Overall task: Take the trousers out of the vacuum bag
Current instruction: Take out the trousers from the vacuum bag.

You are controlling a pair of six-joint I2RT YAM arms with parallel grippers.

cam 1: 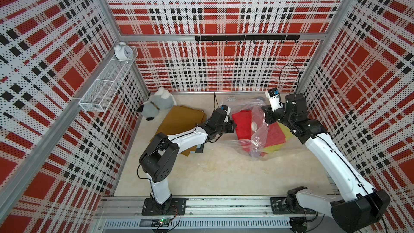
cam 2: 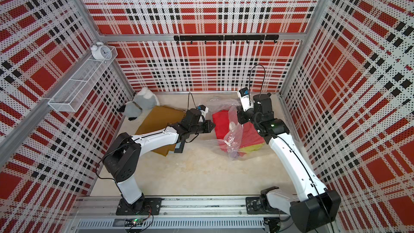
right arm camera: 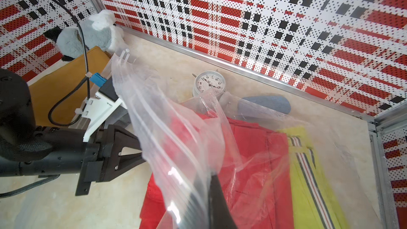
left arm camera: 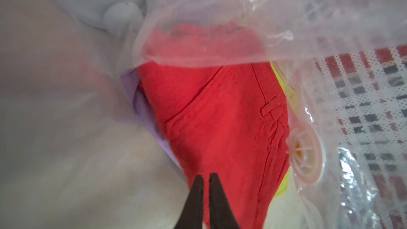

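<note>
The clear vacuum bag (cam 1: 257, 117) (cam 2: 233, 135) lies at the back right of the floor, its mouth towards the left arm. Red trousers (cam 1: 243, 124) (left arm camera: 220, 117) (right arm camera: 253, 150) lie inside, with yellow-green trousers (right arm camera: 308, 172) and a lilac pair (left arm camera: 141, 106) beside them. My right gripper (right arm camera: 208, 177) (cam 1: 265, 115) is shut on the bag's upper film and holds it up. My left gripper (left arm camera: 206, 176) (cam 1: 233, 126) is at the bag's mouth, over the near edge of the red trousers, its jaws a narrow slit apart. Mustard-brown trousers (cam 1: 181, 119) lie outside the bag at the left, on a dark pair (cam 1: 199, 149).
A grey-white plush toy (cam 1: 156, 106) sits in the back left corner. An alarm clock (right arm camera: 209, 83) and a blue-grey roll (right arm camera: 266, 104) lie behind the bag by the back wall. A wire shelf (cam 1: 107, 86) with another clock (cam 1: 123, 51) hangs on the left wall.
</note>
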